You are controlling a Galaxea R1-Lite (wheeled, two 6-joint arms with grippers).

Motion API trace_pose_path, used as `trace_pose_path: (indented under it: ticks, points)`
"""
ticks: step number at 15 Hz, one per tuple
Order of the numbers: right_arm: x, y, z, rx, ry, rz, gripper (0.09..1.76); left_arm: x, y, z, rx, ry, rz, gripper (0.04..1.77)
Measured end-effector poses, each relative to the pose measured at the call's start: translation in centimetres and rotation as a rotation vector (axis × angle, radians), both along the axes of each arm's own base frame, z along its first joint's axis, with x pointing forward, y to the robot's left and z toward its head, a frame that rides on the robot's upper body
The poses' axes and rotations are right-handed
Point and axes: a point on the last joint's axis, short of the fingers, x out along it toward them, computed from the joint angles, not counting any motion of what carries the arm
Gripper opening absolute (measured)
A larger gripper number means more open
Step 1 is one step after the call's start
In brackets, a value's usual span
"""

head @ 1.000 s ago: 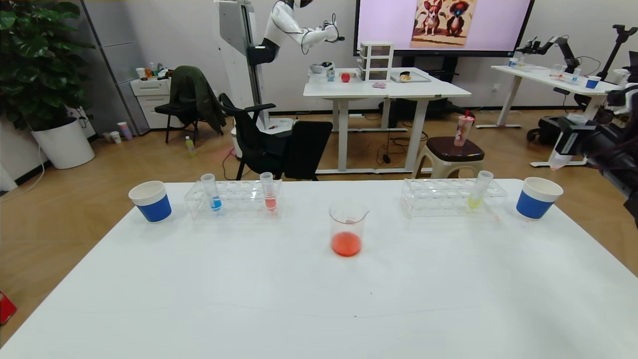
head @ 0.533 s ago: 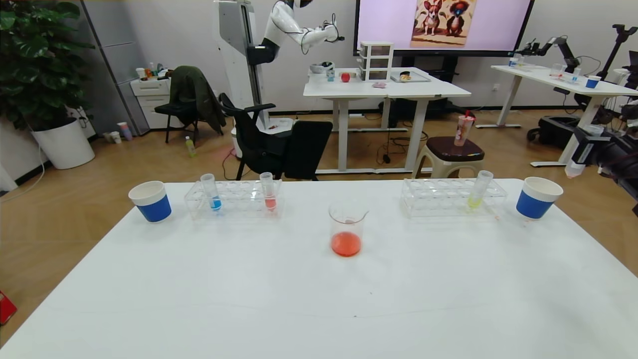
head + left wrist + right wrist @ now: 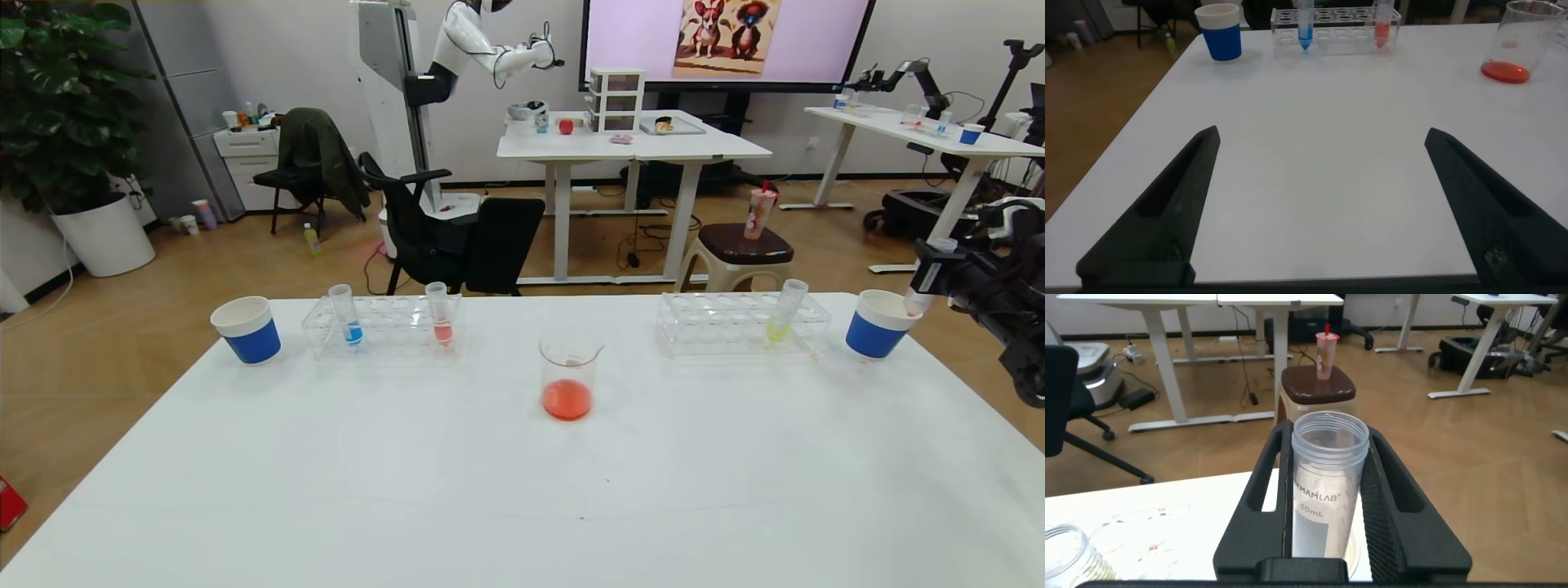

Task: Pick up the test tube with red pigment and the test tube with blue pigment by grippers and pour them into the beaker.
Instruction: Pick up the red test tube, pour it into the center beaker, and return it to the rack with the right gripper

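Your right gripper [image 3: 927,282] sits at the right edge of the head view, fingers clamped on an emptied clear tube [image 3: 1323,486] whose lower tip hangs just over the mouth of the right paper cup [image 3: 878,327]; you look set to drop it there. The beaker [image 3: 568,376] at centre already holds red liquid, so the blue pour looks like what remains. The test tube with blue pigment [image 3: 346,314] stands upright, long axis vertical, in the left rack [image 3: 384,327] at centre left, with a tube of paler red liquid [image 3: 439,314] a few slots to its right. Your left gripper [image 3: 1319,208] is nearer: its fingers are spread wide over bare table [image 3: 522,506], and the blue tube lies ahead of them toward the upper middle of the left wrist view.
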Motion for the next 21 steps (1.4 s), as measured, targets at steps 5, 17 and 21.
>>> trace_pose_path:
  ticks: [5, 17, 21]
  points:
    - [1.5, -0.3, -1.8, -0.004, -0.005, 0.003, 0.5, 0.0, 0.0, 0.0, 0.001, 0.0, 0.0, 1.75]
    - [1.2, -0.5, -6.0, 0.009, 0.039, -0.01, 1.74, 0.0, 0.0, 0.0, 0.0, 0.0, 0.0, 1.75]
    - [1.1, 0.2, -4.1, 0.0, 0.014, 0.006, 1.74, 0.0, 0.0, 0.0, 0.0, 0.0, 0.0, 1.75]
